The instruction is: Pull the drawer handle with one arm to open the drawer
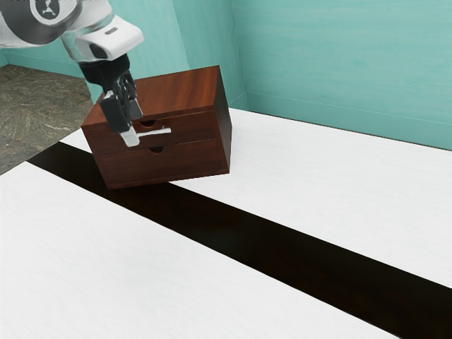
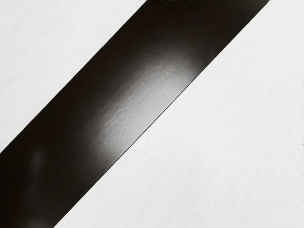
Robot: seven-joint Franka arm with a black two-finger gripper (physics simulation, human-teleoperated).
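The pincer (image 1: pixel 129 134) is held at the white handle (image 1: pixel 157 131) of the wooden cabinet's (image 1: pixel 185 88) upper drawer (image 1: pixel 192 127). Its spread cannot be told.

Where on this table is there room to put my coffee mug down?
Plenty: the white table between the dark stripe and the green wall, and all the white on the stripe's near side. It is crowded only at the front of the wooden box, where the pincer hangs by the handle.

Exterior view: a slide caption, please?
Robot gripper at the upper handle of a wooden drawer box on a striped table.
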